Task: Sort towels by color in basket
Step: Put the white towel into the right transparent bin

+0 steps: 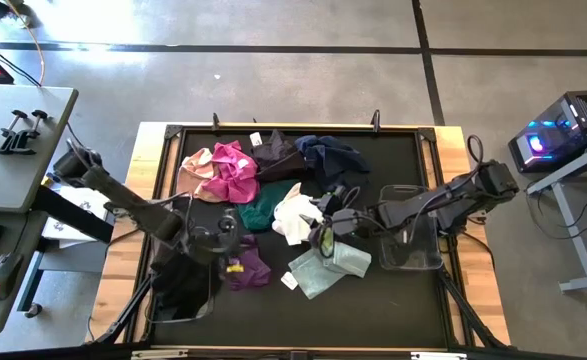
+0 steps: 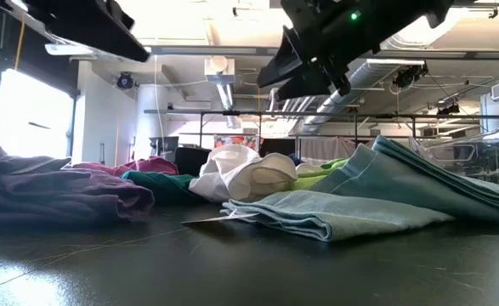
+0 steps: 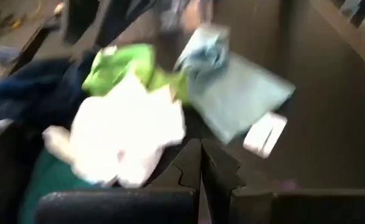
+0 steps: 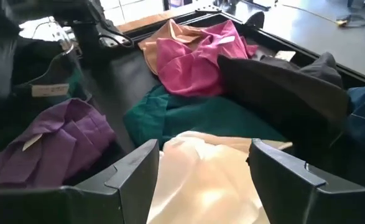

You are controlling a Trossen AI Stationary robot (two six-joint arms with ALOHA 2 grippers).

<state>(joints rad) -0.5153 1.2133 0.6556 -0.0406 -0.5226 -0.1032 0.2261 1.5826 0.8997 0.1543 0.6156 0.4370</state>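
Left claw [image 1: 216, 238] hovering just left of crumpled white cloth towel [image 1: 295, 213], fingers pressed together, holding nothing. Purple towel [image 1: 245, 267] lying beside it on black counter [image 1: 393, 300]. Right claw [image 1: 325, 232] spread wide, hanging over white towel's right edge.

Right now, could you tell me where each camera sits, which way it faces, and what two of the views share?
High: overhead, straight down on the table, both arms.
Low: table height, level across the pale mint towel, arms overhead.
Left wrist: past the shut left gripper at the white towel.
Right wrist: between the open right gripper fingers at the white towel.
Both wrists share the white towel.
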